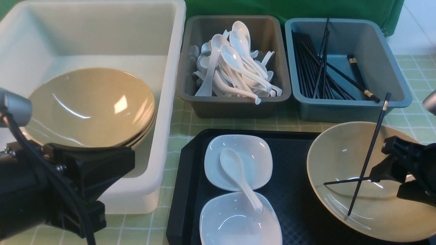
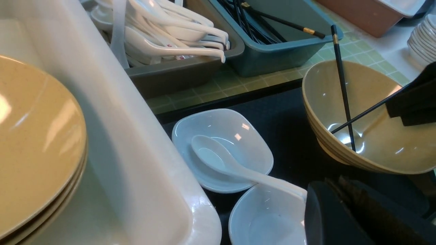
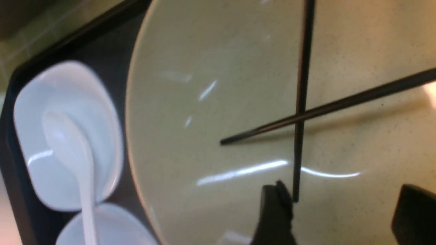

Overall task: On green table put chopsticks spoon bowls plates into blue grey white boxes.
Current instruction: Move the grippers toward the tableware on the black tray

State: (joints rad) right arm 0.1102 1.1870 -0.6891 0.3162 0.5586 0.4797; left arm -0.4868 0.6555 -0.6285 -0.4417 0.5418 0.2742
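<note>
Chopsticks (image 1: 368, 153) are lying crossed inside the tan bowl (image 1: 340, 153) on the tray (image 1: 293, 190); one is leaning toward the blue box (image 1: 347, 105), its lower tip just beside the right pincer (image 3: 340, 194), apparently gaping empty.

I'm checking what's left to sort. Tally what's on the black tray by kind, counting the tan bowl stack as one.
White dishes: 2
White spoon: 1
Black chopsticks: 2
Tan bowl stack: 1
Total: 6
</note>
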